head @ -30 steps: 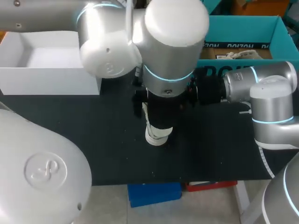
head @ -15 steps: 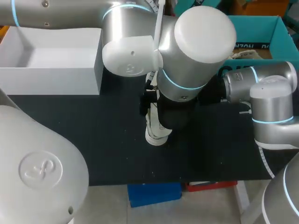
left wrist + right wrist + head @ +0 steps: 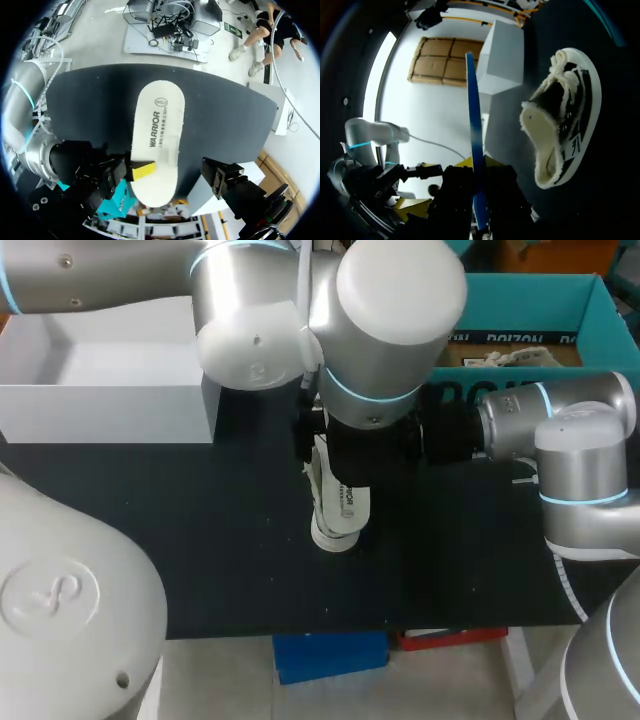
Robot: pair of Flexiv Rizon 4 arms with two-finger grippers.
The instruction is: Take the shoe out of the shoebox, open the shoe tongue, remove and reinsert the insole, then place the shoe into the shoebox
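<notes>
My right gripper (image 3: 473, 172) is shut on a flat insole (image 3: 472, 115), seen edge-on with a blue rim in the right wrist view. Under it, a black-and-white canvas shoe (image 3: 565, 120) stands on its sole on the black mat. The left wrist view looks down on the insole's white printed face (image 3: 157, 125), where one yellow fingertip (image 3: 142, 171) of the right gripper presses near the heel. My left gripper (image 3: 167, 186) hangs open above the insole, one black finger (image 3: 220, 176) off to its side. In the head view the insole (image 3: 340, 505) shows below my left wrist (image 3: 370, 370); the shoe is partly hidden.
The teal shoebox (image 3: 600, 310) stands at the back right, behind my right arm (image 3: 575, 470). A white box (image 3: 100, 400) sits at the back left and also shows past the shoe (image 3: 502, 55). The black mat (image 3: 220, 540) covers the table.
My left arm's wrist swung right and then back left above the insole, so more of the insole shows now. The right arm and the insole have stayed put.
</notes>
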